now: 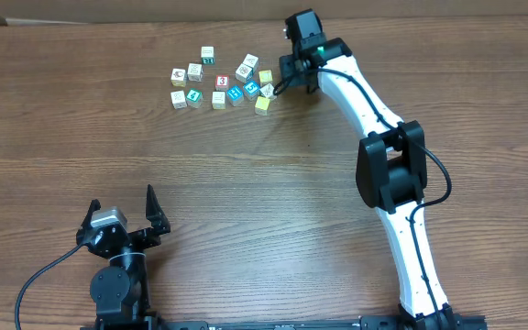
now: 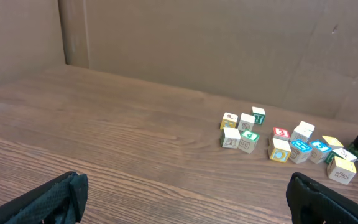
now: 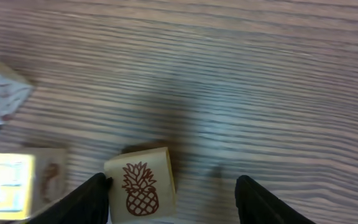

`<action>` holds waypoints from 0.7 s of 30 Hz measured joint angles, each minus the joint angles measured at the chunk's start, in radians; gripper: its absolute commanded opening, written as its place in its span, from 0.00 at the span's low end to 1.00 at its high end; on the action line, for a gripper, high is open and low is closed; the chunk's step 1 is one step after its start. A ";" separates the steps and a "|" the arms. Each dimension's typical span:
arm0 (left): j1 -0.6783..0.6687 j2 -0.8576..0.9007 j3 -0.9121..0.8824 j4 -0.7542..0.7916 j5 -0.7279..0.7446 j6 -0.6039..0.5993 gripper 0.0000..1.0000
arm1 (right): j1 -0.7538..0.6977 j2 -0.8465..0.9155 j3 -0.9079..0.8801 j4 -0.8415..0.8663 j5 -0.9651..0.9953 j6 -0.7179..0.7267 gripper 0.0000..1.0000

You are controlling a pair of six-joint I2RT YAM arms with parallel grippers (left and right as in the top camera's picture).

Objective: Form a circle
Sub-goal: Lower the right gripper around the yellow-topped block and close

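I see cube cluster (image 1: 259, 90): white, teal-marked, yellow cubes bunched tight, ring ragged. Right gripper (image 1: 280, 82) fingers apart, straddling pineapple cube (image 3: 140, 190). Left gripper (image 1: 123, 198) spread wide.

Brown wood-grain table (image 1: 246, 183), cardboard wall (image 2: 197, 43) behind its far edge, loose scatter of small picture cubes (image 1: 195, 71) on the far side — cube with a red 3 (image 1: 222, 82) among them, green-marked cube (image 1: 207, 55) nearest the wall.

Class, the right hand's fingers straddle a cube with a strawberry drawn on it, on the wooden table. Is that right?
No. The cube bears a pineapple, not a strawberry; the right wrist view shows it. The right hand does straddle it on the wooden table.
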State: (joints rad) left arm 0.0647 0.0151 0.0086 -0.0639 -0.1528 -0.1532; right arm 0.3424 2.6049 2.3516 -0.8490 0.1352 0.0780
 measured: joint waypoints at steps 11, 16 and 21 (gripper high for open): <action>0.000 0.000 0.000 0.000 0.000 0.000 1.00 | -0.021 0.000 0.000 0.019 -0.088 -0.006 0.51; 0.000 0.000 0.000 0.000 0.000 0.000 1.00 | -0.019 0.000 0.000 0.018 -0.113 -0.004 0.48; 0.000 0.000 0.000 0.000 0.000 0.000 0.99 | -0.019 0.000 -0.026 0.056 -0.121 -0.004 0.47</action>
State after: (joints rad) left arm 0.0647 0.0151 0.0086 -0.0639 -0.1528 -0.1528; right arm 0.3229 2.6049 2.3253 -0.7929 0.0147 0.0742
